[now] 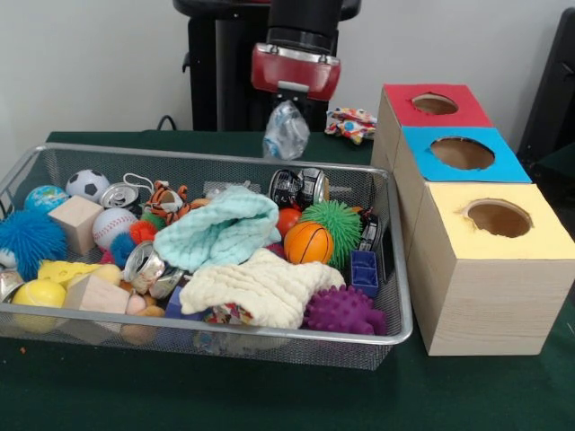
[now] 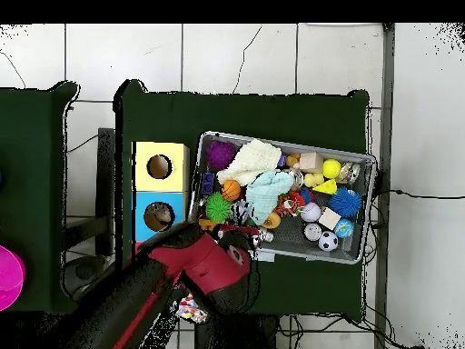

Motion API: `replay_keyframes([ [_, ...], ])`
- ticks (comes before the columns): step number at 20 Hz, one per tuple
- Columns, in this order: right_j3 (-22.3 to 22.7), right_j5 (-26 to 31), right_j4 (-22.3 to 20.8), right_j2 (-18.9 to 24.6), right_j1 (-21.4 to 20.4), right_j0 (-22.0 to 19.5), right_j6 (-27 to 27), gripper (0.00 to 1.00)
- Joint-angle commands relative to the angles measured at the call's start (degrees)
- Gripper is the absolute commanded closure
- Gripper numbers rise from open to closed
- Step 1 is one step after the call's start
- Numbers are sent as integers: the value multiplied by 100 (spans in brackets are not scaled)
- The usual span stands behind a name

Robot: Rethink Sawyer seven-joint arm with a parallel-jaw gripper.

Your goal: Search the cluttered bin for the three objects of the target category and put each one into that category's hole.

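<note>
**Crumpled plastic bottle in my tool, above the bin's far rim**

Crumpled plastic bottle (image 1: pixel 287 131) hangs from my tool (image 1: pixel 292 101) in the upper middle of the front view, clear of the wire-mesh bin (image 1: pixel 395 269) and left of the three boxes. I am pinching it by its top end; the fingers themselves are hidden behind the red wrist housing and the bottle, so I judge the hold from the way it dangles.

I judge it very light, thin-walled and already crushed, so it will give under pressure and may slip or twist if I squeeze the slick body. The stiffer neck end is the better place to hold, which seems to be where I have it.

It looks clear with a bluish tint, creased all over, roughly teardrop-shaped, its lower end free.

The red-topped box (image 1: pixel 406 109), blue-topped box (image 1: pixel 422 148) and yellow-topped box (image 1: pixel 449 233) stand in a row at right, each with a round hole. Which hole suits bottles I cannot tell. Crushed cans (image 1: pixel 144 262) lie among balls and cloths in the bin.
</note>
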Motion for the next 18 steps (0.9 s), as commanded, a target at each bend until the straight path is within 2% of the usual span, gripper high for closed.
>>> replay_keyframes([
  [1, -632, -987, -300, -29, 445, 444, 3267, 100],
  [5, -769, -1120, -301, -136, 576, 501, 3376, 100],
  [10, -829, -1794, -465, -555, 684, 795, 4134, 100],
  [18, -1051, -2571, 337, -1497, 1116, 1061, 4172, 100],
])
